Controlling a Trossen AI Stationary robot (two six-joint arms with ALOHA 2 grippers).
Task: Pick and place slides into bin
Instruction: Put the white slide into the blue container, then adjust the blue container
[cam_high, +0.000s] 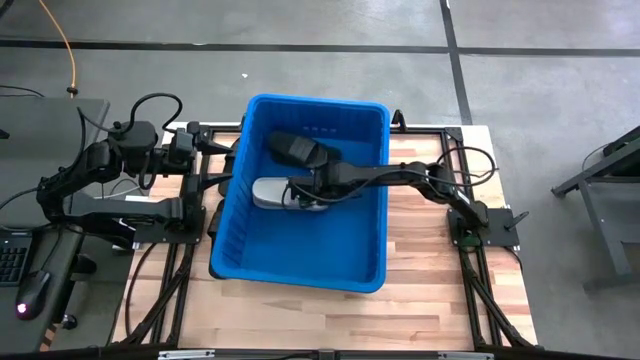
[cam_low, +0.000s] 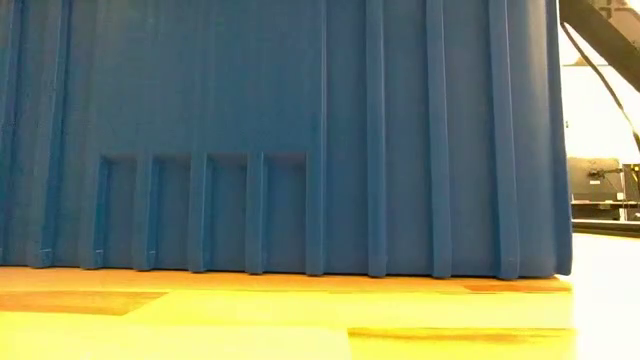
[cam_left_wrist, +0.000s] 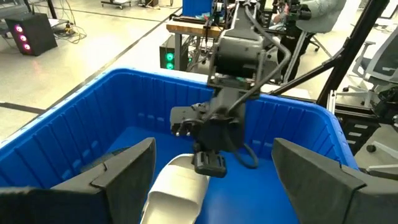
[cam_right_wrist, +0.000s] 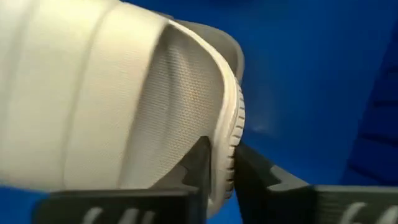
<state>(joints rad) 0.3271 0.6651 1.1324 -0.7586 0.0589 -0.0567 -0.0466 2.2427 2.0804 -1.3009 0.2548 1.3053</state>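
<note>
You are looking at a light grey slide (cam_high: 272, 192) sitting inside the bin (cam_high: 232, 250), toward nine o'clock of the tub's middle in the high view; its sole edge is being pinched between the right gripper (cam_right_wrist: 222, 171), whose two dark fingers are sitting on either side of the ribbed rim in the right wrist view; so the right gripper is grasping the light grey slide, not released. A black slide (cam_high: 293, 149) is lying just beyond it, toward twelve o'clock, near the far wall of the bin. The right arm is reaching in over the three o'clock wall from its base on the table (cam_high: 430, 290); the left gripper (cam_left_wrist: 211, 171) is waiting at the nine o'clock side, fingers spread wide and holding nothing, looking over the blue rim at the other arm. The low view is showing only the ribbed outer wall of the bin and the wood in front.

You are, by my reading, at the placing step: the slide appears to be down on or very near the bin floor, though the pictures are not showing contact clearly; the next move is calling for you to open the fingers, let the sole edge slip free, and lift straight up so the fingers are not dragging the slide or catching the black one beside it.
</note>
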